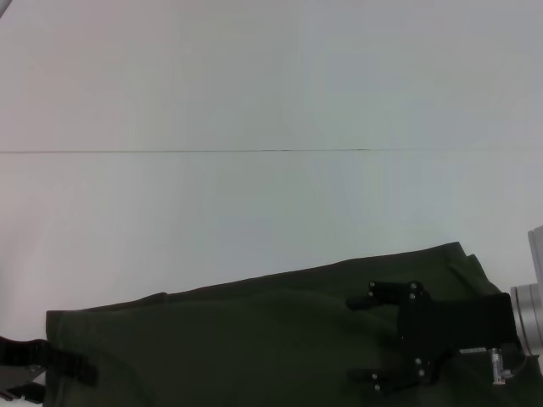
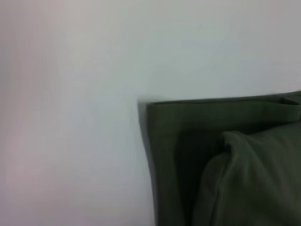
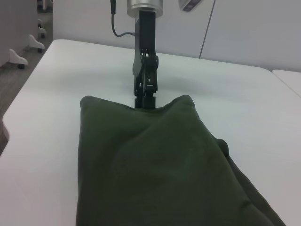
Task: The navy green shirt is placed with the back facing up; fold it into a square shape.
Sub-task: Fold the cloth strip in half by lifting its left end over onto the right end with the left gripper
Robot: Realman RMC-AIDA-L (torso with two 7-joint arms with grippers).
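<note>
You are looking at the dark olive-green cloth shirt [image 1: 254, 339] lying folded into a long band at the white table's [image 1: 254, 85] near edge, running left-right. Your left gripper [image 3: 145, 102] is pinching its left end; your right gripper [image 1: 365, 339] is hovering spread above its right end.

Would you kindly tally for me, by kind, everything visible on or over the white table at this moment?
Shirts: 1, the navy green shirt, partly folded.
Robot tools: 2, the left tool at the shirt's left edge and the right tool, open, over its right end.
Tables: 1, the white table.
Total: 4
</note>
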